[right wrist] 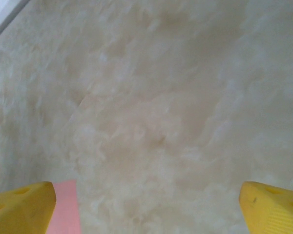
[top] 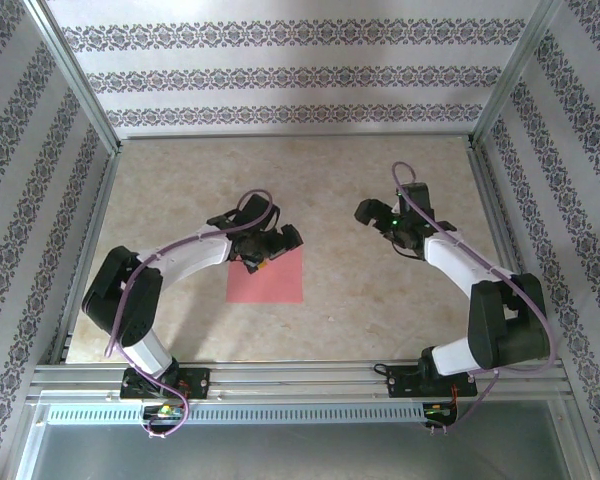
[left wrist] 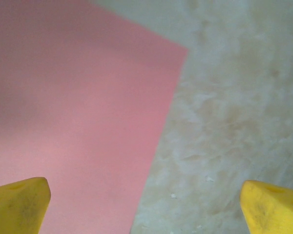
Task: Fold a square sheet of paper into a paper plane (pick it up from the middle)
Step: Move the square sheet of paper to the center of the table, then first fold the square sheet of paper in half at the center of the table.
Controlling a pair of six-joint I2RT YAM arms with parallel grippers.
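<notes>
Right now, the square sheet of thin pink-red paper [top: 270,282] is lying flat and unfolded on the beige marbled tabletop [top: 360,320], in the near middle of the surface and closer to the left arm than to the right. Seen from overhead, the left gripper [top: 265,255] is hanging over the far edge of the sheet and covering part of it. In the left wrist view the left gripper [left wrist: 146,209] is standing wide open and gripping nothing: one of its yellow fingertips [left wrist: 19,204] is showing over the pink paper [left wrist: 73,122], while the other is sitting over bare tabletop [left wrist: 234,107]. A corner of the sheet is pointing out between them, and the tips are not touching the paper. The right gripper [top: 368,213] is hovering a short way to the right of the sheet, just right of the middle of the table. In the right wrist view the right gripper [right wrist: 146,209] is also spread wide and empty, its fingertips [right wrist: 273,207] sitting at the lower corners above the marbled surface [right wrist: 156,112]. A small strip of the pink sheet [right wrist: 64,209] is peeking in just beside the lower-left fingertip.
</notes>
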